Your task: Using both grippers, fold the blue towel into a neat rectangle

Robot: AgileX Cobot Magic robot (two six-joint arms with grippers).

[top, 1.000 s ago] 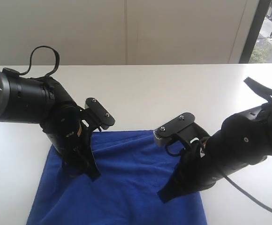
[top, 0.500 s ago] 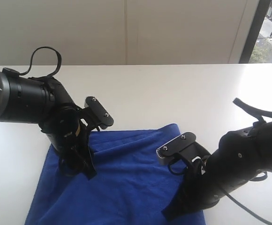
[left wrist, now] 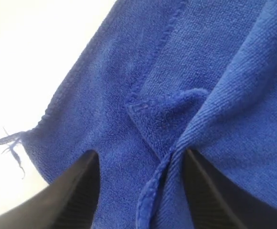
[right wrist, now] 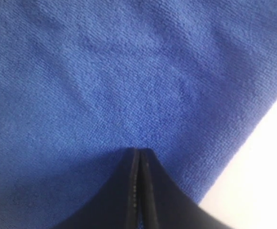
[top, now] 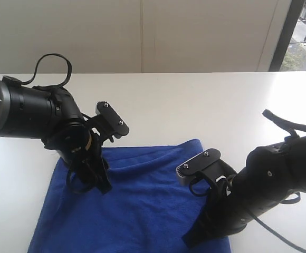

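The left gripper (left wrist: 141, 164) is released, its two fingers spread over the towel (top: 142, 200). A small turned-over corner with a raised hem lies loose in the gap between them, gripped by neither. The right gripper (right wrist: 138, 160) is clenched, fingers pressed flat together with no cloth visible between them, its tips low over the towel just inside the nearest edge. The towel lies spread on the white table (top: 195, 100) beneath both grippers. The main risk, I judge, is that loose corner: a sideways drag of the left fingers could snag the hem and pull the layers askew, and the right tips could rumple the cloth. A frayed thread (left wrist: 9, 145) trails beside one left finger. Only a looping cable (top: 53, 60) hangs near, and nothing else crowds either gripper.
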